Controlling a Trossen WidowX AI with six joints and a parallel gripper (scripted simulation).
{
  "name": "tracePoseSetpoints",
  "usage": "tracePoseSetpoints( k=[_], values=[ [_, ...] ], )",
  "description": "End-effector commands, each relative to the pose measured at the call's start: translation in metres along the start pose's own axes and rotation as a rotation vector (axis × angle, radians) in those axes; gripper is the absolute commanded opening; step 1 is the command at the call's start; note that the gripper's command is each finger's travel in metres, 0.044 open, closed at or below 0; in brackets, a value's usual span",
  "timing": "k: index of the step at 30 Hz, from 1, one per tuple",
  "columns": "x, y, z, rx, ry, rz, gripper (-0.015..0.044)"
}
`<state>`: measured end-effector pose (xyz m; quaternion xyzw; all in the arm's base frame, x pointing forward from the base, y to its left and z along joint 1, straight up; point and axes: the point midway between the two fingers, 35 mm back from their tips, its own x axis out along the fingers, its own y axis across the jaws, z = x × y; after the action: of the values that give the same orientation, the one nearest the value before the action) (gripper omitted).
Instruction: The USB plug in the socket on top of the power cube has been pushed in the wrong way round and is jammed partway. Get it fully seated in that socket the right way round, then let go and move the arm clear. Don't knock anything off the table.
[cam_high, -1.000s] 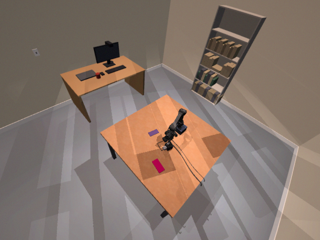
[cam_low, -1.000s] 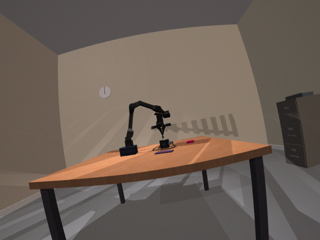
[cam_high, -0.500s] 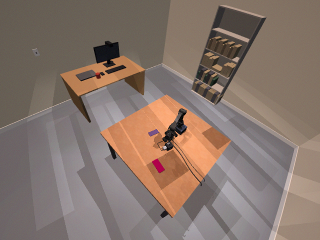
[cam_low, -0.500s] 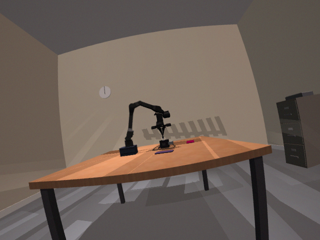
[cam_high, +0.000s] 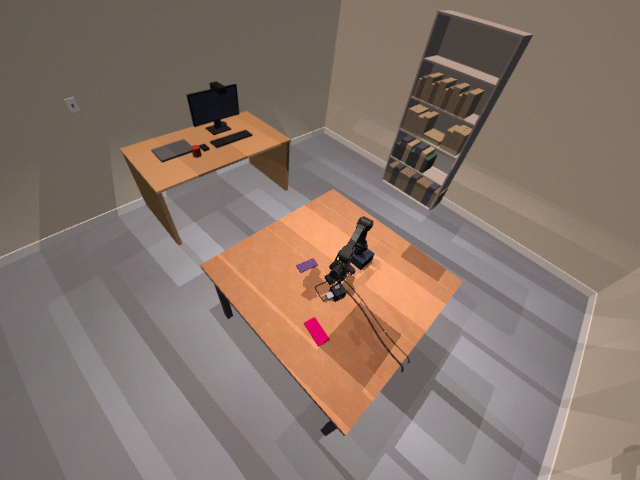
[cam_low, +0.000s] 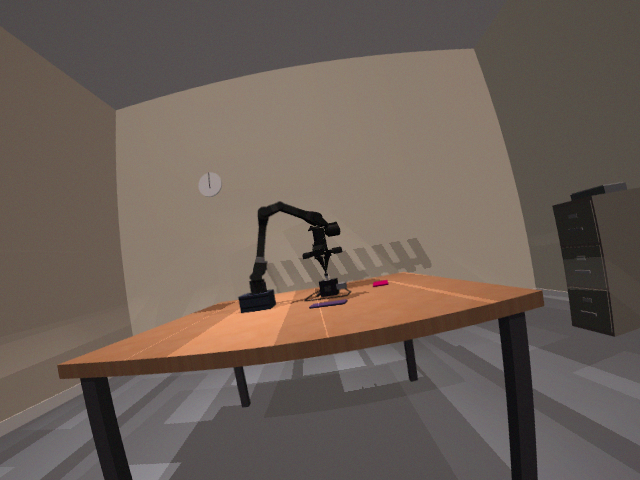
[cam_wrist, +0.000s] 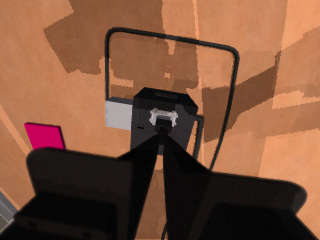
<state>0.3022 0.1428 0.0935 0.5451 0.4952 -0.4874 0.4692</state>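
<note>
The gripper is clamping the plug, which is sitting right above the cube, at its top socket. The reinsertion step is probably going on; the next move calls for a straight push down. The cable is looping behind the cube.

Tool fingers cover the USB plug's body; pink block partly behind tool housing.
</note>
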Motion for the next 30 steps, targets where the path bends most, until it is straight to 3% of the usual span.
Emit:
tracePoseSetpoints(
  k=[1,30],
  values=[
    [0.0003,0.0002,-0.0011,0.008,0.01,0.001,0.0],
    [0.0039,0.0001,-0.0026,0.014,0.031,0.002,0.0]
  ],
)
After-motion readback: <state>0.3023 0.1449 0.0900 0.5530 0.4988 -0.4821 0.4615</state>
